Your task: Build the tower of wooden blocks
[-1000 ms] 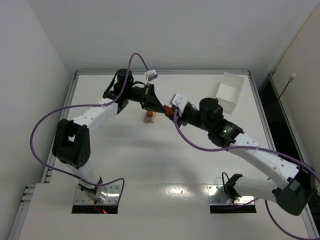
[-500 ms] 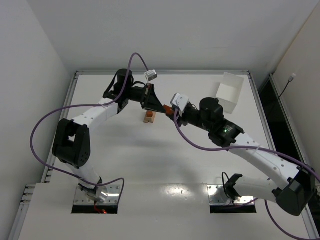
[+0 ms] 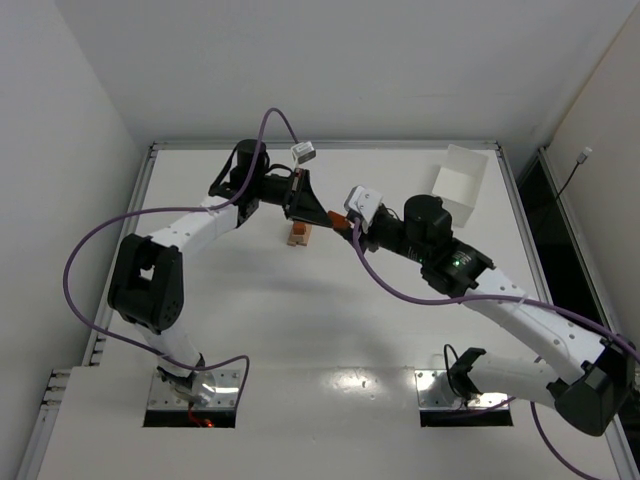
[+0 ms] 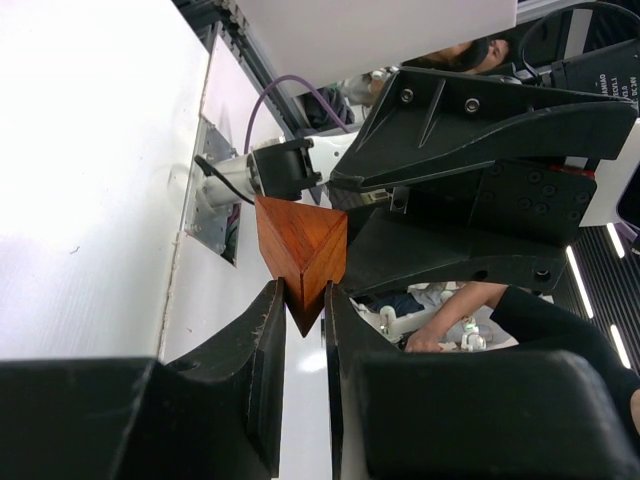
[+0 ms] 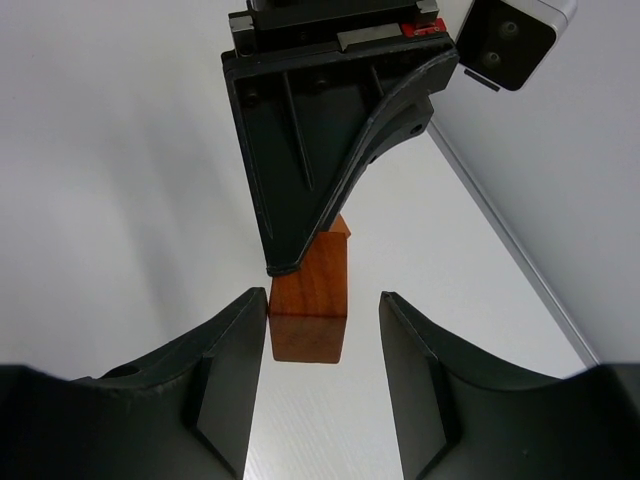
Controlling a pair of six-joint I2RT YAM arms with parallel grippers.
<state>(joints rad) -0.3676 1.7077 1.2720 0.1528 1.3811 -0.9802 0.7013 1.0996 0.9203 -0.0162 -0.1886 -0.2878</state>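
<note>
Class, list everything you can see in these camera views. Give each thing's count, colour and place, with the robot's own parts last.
wood block tower: one small stack, tan and reddish, far half of the table; piece count unclear
triangular block: one, reddish-brown, held in the left gripper
white box: one, far right of the table
table: one, white
cables: two, purple, one along each arm
left gripper: black, shut on the triangular block
right gripper: black, open, fingers either side of that block

The small wooden block tower [image 3: 298,235] stands just above the middle of the top view, pale tan below, red-brown on top. Right of it, the left gripper [image 4: 303,292] pinches a red-brown wooden wedge block [image 4: 300,240].
</note>
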